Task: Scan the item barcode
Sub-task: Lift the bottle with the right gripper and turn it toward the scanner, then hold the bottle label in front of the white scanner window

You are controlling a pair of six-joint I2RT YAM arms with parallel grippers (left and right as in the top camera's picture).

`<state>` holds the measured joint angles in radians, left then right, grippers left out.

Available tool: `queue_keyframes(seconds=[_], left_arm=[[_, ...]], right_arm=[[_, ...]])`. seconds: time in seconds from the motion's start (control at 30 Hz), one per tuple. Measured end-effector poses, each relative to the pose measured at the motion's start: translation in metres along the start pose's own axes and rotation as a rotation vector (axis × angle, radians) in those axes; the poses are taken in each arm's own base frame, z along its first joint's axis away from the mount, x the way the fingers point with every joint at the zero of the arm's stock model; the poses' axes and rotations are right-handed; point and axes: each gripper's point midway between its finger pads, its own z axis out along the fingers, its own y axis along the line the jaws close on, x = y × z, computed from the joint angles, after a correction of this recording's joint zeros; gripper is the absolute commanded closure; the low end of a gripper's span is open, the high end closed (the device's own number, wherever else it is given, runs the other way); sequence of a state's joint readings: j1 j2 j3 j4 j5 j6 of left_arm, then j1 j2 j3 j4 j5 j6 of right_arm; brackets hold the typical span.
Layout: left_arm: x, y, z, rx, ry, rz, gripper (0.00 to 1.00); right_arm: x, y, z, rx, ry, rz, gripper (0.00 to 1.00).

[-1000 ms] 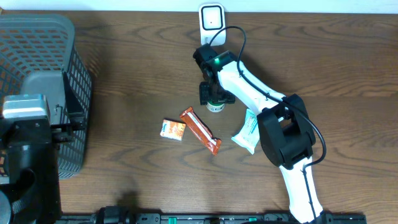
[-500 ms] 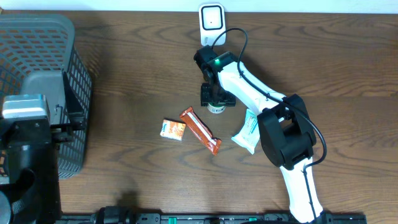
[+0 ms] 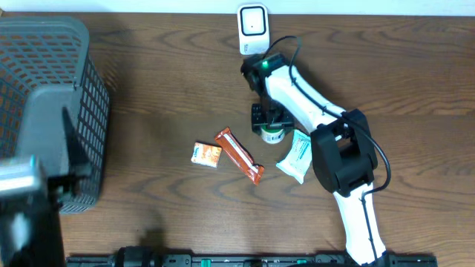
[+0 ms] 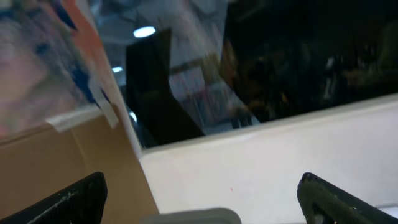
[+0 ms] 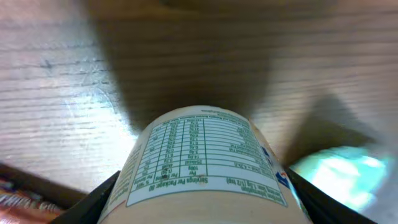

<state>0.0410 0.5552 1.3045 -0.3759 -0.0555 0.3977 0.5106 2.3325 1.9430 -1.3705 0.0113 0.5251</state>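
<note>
My right gripper [image 3: 269, 122] is shut on a small cream bottle [image 3: 272, 136], the item, just in front of the white scanner [image 3: 252, 20] at the table's back edge. In the right wrist view the bottle [image 5: 205, 168] fills the gap between the black fingers [image 5: 93, 205], its green nutrition table facing the camera; no barcode shows. My left gripper [image 4: 202, 202] is open, its fingertips [image 4: 78, 199] wide apart with nothing between them, and it looks out at the room. The left arm [image 3: 30, 200] is a blur at the front left.
A grey mesh basket [image 3: 44, 96] stands at the left edge. On the table in front of the bottle lie a small orange packet [image 3: 207, 154], an orange-brown bar [image 3: 239, 156] and a teal pouch [image 3: 295, 156].
My right gripper has carried the bottle toward the front right, away from the scanner and close to the teal pouch. The left arm has shifted and now shows blurred.
</note>
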Motion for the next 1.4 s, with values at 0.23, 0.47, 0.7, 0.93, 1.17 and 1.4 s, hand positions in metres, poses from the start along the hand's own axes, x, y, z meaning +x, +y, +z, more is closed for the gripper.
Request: queue_keyframes(seconds=[0.23, 0.47, 0.7, 0.93, 1.17, 1.4], left_arm=[[-0.027, 0.015, -0.047, -0.041, -0.120, -0.014, 0.02], [-0.040, 0.022, -0.074, -0.064, -0.186, -0.022, 0.02], [-0.042, 0.024, -0.081, -0.069, -0.202, -0.024, 0.02], [-0.042, 0.024, -0.081, -0.069, -0.202, -0.024, 0.02], [-0.042, 0.024, -0.081, -0.069, -0.200, -0.024, 0.02], [-0.024, 0.017, -0.077, -0.043, -0.126, -0.015, 0.02]], right_arm=[[0.000, -0.010, -0.056, -0.022, 0.007, 0.011, 0.64], [0.014, 0.011, -0.095, -0.179, 0.029, -0.058, 0.65], [0.026, 0.027, -0.112, -0.301, 0.049, -0.098, 0.61], [0.027, 0.024, -0.134, -0.319, -0.020, -0.109, 0.63], [-0.031, 0.018, -0.143, -0.236, -0.290, -0.096, 0.62], [-0.107, 0.021, -0.184, -0.192, -0.671, -0.099, 0.66]])
